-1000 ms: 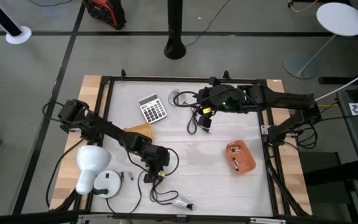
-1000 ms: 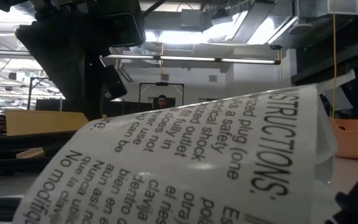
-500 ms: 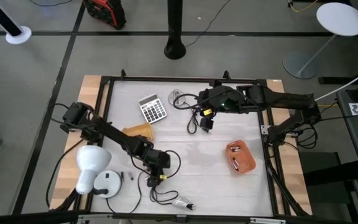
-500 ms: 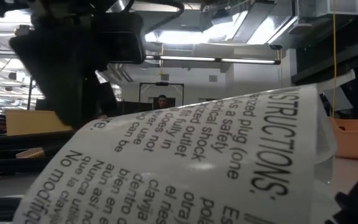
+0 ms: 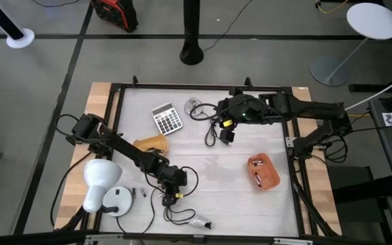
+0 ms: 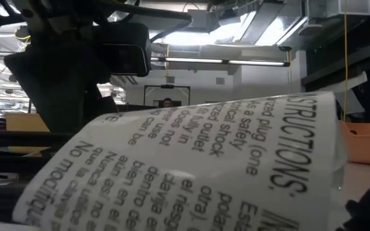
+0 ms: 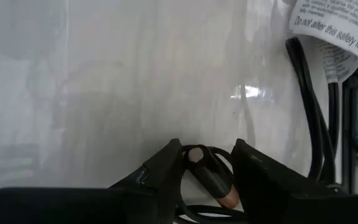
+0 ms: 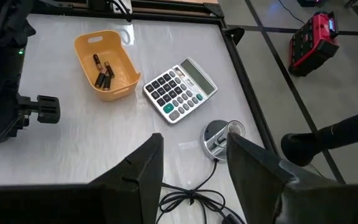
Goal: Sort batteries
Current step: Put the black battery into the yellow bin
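left fingers (image 7: 205, 163) part open around a small dark copper-ended battery (image 7: 211, 179)
they sat low over the white surface (image 5: 216, 170); right fingers (image 8: 192, 163) hung released beside the grey calculator (image 5: 167, 119).

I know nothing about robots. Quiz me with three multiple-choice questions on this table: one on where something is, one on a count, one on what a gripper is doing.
1. Where is the calculator?
A. In a tray
B. On the table beside the silver disc
C. In a gripper

2. How many trays hold batteries?
A. One
B. Two
C. Four

3. What is the left gripper doing?
A. Holding a battery
B. Holding a cable
C. Holding nothing

Answers:
1 B: the calculator lies flat near the silver disc.
2 B: the yellow tray and the orange tray both contain batteries.
3 C: the left gripper has a battery between its fingers but isn't holding it.
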Controlling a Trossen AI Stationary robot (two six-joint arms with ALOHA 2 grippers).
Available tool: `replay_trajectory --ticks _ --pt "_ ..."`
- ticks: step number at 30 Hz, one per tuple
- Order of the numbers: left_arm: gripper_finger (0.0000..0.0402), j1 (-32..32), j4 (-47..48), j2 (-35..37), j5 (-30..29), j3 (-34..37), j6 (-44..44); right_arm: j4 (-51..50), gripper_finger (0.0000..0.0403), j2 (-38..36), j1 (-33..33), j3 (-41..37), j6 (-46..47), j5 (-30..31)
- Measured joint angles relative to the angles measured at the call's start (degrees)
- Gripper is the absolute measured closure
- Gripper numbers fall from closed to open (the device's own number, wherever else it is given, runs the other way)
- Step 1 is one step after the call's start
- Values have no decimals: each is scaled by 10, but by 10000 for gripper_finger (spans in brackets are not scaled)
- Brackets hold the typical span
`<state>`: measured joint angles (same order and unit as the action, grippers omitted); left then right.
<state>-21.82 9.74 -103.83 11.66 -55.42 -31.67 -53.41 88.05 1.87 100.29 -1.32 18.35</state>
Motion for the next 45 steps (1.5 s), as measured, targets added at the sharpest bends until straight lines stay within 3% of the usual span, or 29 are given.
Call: replay_trajectory --ticks 10,17,24,33,37,45 --pt "358 0 27 1 -4 0 19 -58 233 -63 0 0 31 0" --pt "349 2 28 1 -3 1 20 -60 233 -143 22 -72 75 38" --pt "356 2 33 14 -7 3 18 -11 233 -229 74 -220 158 95" --pt "348 3 17 33 -8 3 15 175 233 -328 156 -451 218 99" --pt "347 11 13 47 -7 3 15 255 233 -367 191 -543 241 134" --pt "346 50 14 102 -6 2 33 367 233 -405 241 -659 256 156"
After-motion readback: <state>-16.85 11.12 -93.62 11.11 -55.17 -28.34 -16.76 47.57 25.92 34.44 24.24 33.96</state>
